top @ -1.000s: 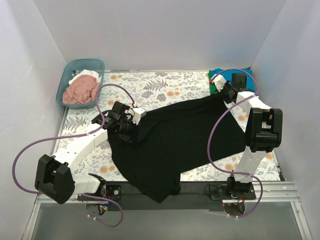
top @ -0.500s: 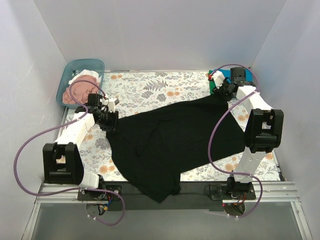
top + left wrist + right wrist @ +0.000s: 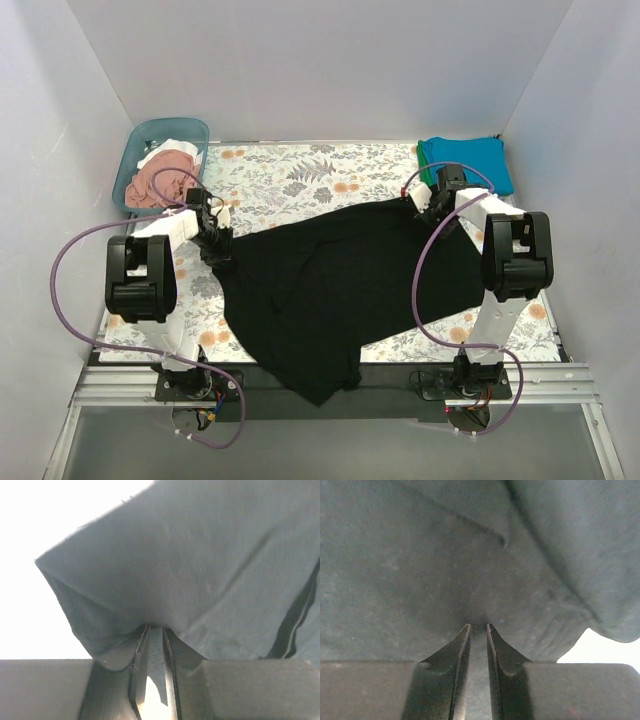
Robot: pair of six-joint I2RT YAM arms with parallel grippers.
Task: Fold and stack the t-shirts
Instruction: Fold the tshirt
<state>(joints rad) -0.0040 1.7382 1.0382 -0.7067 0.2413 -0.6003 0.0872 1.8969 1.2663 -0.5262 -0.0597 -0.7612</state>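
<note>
**Left claw and right claw pinch the black t-shirt, not yet folded**

Nearest, the black t-shirt's lower part spills over the front edge of the counter. The rest lies spread and rumpled, with no fold made. At its far left corner the left claw holds a tuck of cloth between nearly closed fingers. At its far right corner the right claw grips the fabric the same way. Beyond the shirt's right end, a teal-blue t-shirt sits folded on a green t-shirt, so that much is stacked. Beyond its left end, the teal tub holds a dusty pink t-shirt and a white t-shirt, both bunched. I judge roughly two of five done.
</note>
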